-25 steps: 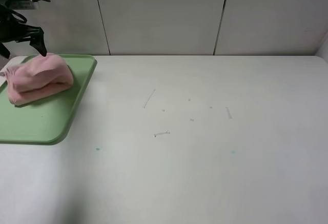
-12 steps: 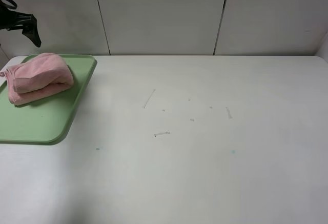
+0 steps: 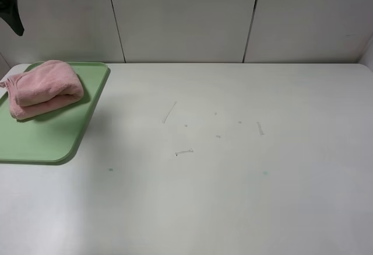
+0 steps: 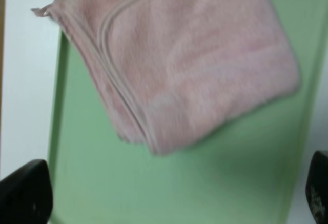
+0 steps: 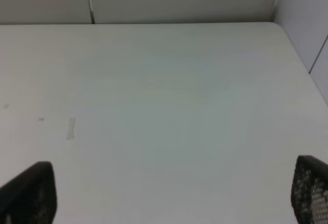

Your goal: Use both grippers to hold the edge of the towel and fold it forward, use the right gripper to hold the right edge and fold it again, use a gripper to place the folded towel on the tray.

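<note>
You see one folded pink towel (image 3: 43, 87) lying on the one green tray (image 3: 52, 138) at the table's (image 3: 233, 167) left end, with two pincers, left (image 4: 169, 196) and right (image 5: 174, 188), both spread wide and holding nothing.

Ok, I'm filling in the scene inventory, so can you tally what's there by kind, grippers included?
Towel: 1, pink, folded, lying on the tray
Tray: 1, light green
Grippers: 2, left gripper and right gripper, both open and empty
Table: 1, white
Total: 5
</note>
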